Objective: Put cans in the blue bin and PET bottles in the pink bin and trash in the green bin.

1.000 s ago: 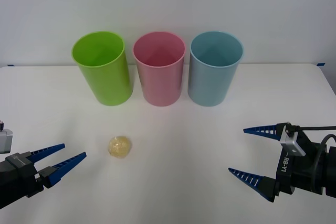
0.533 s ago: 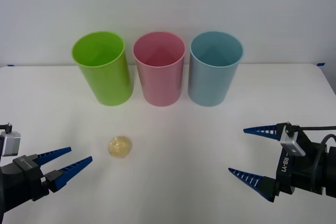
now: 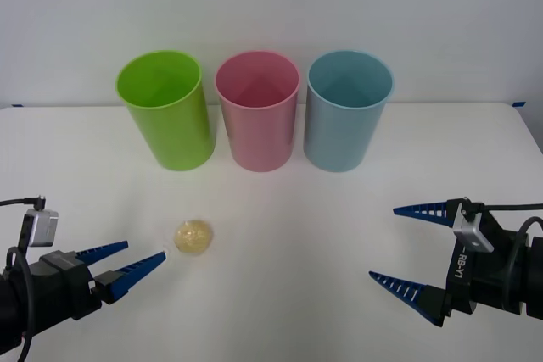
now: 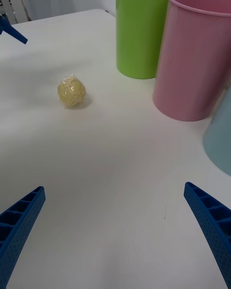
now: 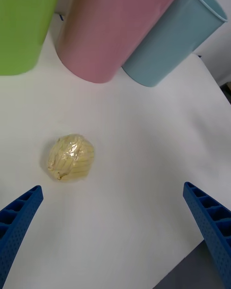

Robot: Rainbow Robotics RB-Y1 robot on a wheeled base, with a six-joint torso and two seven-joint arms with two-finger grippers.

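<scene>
The trash [image 3: 193, 236], a small pale-yellow crinkled ball, lies on the white table in front of the green bin [image 3: 165, 109]; it also shows as the trash [image 5: 70, 157] and the trash [image 4: 71, 91]. The pink bin [image 3: 257, 110] and the blue bin [image 3: 346, 109] stand in a row beside the green one. My left gripper [image 3: 136, 259] is open, well above the table, its tips just left of the ball. My right gripper [image 3: 399, 246] hangs open at the front right, far from the ball. No cans or PET bottles lie on the table.
The three bins stand close together along the back of the white table [image 3: 288, 218]. A pale wall rises behind them. Open table surface lies between the two grippers.
My left gripper has slid right and slightly forward toward the ball, its tips now almost beside it. The right gripper and the ball have not moved.
</scene>
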